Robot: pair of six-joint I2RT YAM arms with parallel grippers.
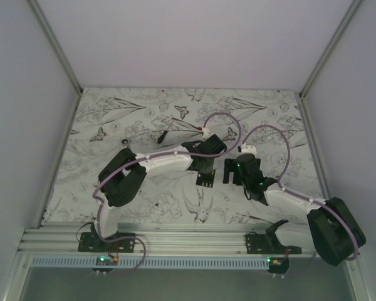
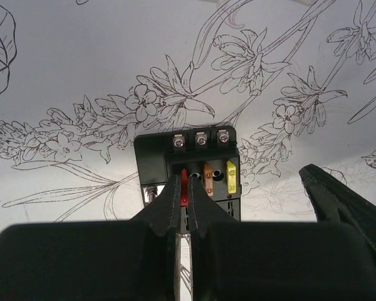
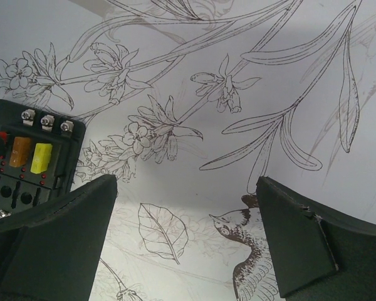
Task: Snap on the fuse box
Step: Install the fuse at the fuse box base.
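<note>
The fuse box (image 2: 156, 153) is a small black block lying on the flower-patterned table, with three screws along its far edge. An orange fuse (image 2: 208, 179) and a yellow fuse (image 2: 231, 176) stand in its slots. My left gripper (image 2: 183, 183) is right over the box, shut on a thin red fuse (image 2: 184, 186) at a slot. From above, the fuse box (image 1: 205, 179) shows just below the left gripper (image 1: 204, 168). My right gripper (image 3: 185, 185) hangs wide open to the right of the fuse box (image 3: 12, 182), with nothing between its fingers.
A thin black stick-like tool (image 1: 162, 135) lies behind the left arm, with a small red piece (image 1: 201, 130) beside it. White walls close in the table on three sides. A metal rail (image 1: 175, 241) runs along the near edge.
</note>
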